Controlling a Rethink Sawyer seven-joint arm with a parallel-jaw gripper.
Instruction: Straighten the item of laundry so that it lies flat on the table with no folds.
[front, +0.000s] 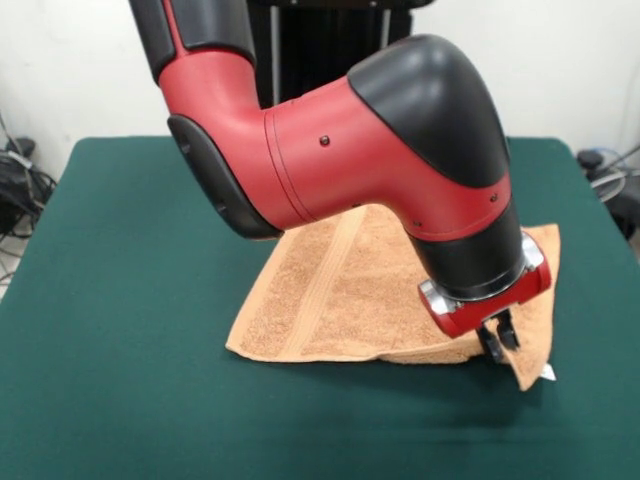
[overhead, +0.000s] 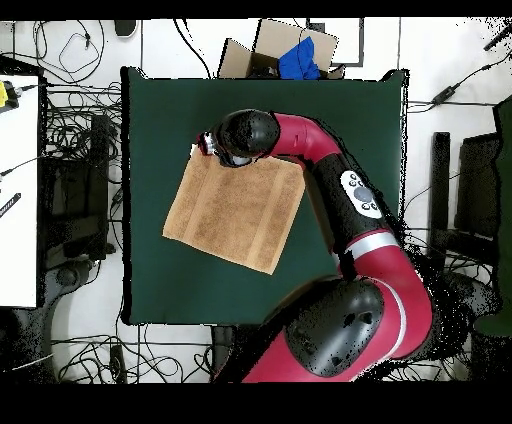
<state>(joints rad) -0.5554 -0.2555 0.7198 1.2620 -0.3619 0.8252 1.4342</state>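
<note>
The orange-tan towel (front: 340, 290) lies spread on the green table (front: 120, 300), to the right of the middle in the front view. Its near right corner carries a small white tag (front: 547, 372). A slight ridge runs along the near edge beside that corner. My gripper (front: 498, 340) is down at this corner, its fingers (front: 490, 347) close together on the cloth. In the overhead view the towel (overhead: 235, 210) looks nearly flat, and the gripper (overhead: 205, 146) is at its upper left corner. The wrist hides part of the towel's edge there.
My red and black arm (front: 380, 150) reaches over the back of the table and covers the towel's far part. Cables (overhead: 70, 130) and a cardboard box (overhead: 270, 45) lie on the floor beyond the table's edges.
</note>
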